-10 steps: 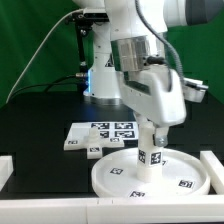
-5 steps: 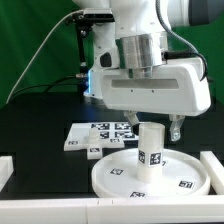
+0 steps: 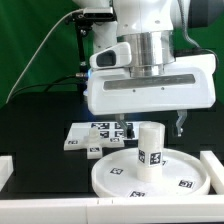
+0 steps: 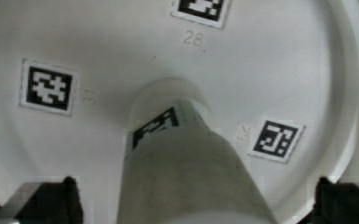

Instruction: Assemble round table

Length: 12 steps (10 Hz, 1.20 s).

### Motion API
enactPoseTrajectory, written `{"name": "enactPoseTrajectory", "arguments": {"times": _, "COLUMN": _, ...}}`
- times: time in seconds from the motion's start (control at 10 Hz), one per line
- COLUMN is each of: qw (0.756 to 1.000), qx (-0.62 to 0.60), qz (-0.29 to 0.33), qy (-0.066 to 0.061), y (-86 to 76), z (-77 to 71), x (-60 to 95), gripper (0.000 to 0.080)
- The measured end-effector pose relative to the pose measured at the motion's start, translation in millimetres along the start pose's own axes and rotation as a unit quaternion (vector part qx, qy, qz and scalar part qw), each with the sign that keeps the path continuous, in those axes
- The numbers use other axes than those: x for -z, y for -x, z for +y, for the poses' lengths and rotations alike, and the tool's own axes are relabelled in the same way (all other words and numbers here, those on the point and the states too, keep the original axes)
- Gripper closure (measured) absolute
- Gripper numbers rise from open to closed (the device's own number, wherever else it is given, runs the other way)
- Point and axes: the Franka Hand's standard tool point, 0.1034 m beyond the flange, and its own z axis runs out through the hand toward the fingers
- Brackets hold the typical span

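On the round disc (image 3: 120, 172), right at its centre, you have the short leg (image 3: 150, 146) standing upright, its foot touching the disc's flat floor inside the raised rim. Two black-and-white tags sit on the side of the leg that faces the exterior camera, and more tags lie flat on the disc floor around it.

Straight above the disc's centre hangs the gripper (image 3: 149, 124), its claw spread wide and pinching nothing. In the exterior view you can make out one grey finger (image 3: 181, 124) off to the exterior view's right of the leg, its tip about level with the leg's top and clear of it. The wrist view looks down the length of the leg onto the disc. There both fingertips (image 4: 59, 198) stand out to either side of the leg with white disc showing in each gap, so neither pad touches it.

Just behind the disc, toward the exterior view's left, you see flat white tagged pieces on the black table (image 3: 35, 120). The cross-shaped base (image 3: 106, 131) appears to be among them. Beside the disc, at the exterior view's right edge, lies a plain white rail (image 3: 212, 165), apart from the rim.
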Motion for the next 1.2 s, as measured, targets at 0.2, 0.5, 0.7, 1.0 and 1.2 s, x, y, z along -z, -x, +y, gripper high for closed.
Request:
{"name": "enactPoseTrajectory", "arguments": {"times": 0.2, "qw": 0.999, "qx": 0.043, "qz": 0.000, "qy": 0.001, "y": -0.1, "z": 1.1, "x": 0.1, "gripper": 0.0150}}
{"name": "enactPoseTrajectory", "arguments": {"times": 0.5, "qw": 0.979, "qx": 0.202, "qz": -0.006, "qy": 0.021, "y": -1.5, "z": -3.4, "x": 0.5, "gripper": 0.0150}}
{"name": "enactPoseTrajectory", "arguments": {"times": 0.7, "qw": 0.983, "qx": 0.182, "qz": -0.006, "qy": 0.022, "y": -1.5, "z": -1.8, "x": 0.6, "gripper": 0.0176}}
{"name": "enactPoseTrajectory", "arguments": {"times": 1.0, "qw": 0.997, "qx": 0.077, "qz": -0.003, "qy": 0.023, "y": -1.6, "z": -0.6, "x": 0.5, "gripper": 0.0395}}
{"name": "enactPoseTrajectory", "arguments": {"times": 1.2, "qw": 0.999, "qx": -0.031, "qz": 0.023, "qy": 0.027, "y": -1.9, "z": -0.6, "x": -0.1, "gripper": 0.0395}}
